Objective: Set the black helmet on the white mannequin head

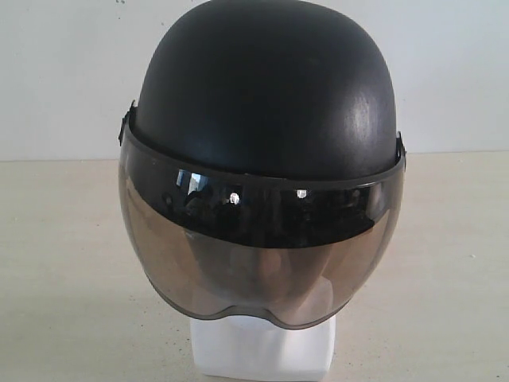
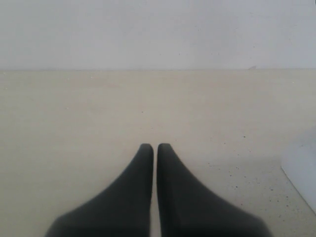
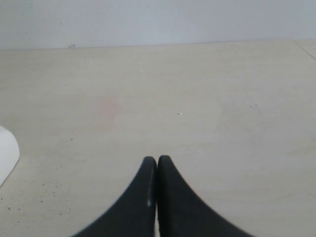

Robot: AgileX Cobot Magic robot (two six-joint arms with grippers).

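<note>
The black helmet sits upright on the white mannequin head, filling the middle of the exterior view. Its smoky visor hangs down over the face, which shows only dimly through it. Below the visor the white neck base stands on the table. Neither gripper appears in the exterior view. My left gripper is shut with nothing in it, low over bare table; a white edge, probably the base, shows at one side. My right gripper is shut and empty too, with a white corner at the frame's edge.
The beige speckled table stretches to both sides of the mannequin head. A plain white wall stands behind it. The table's far edge meets the wall in the right wrist view.
</note>
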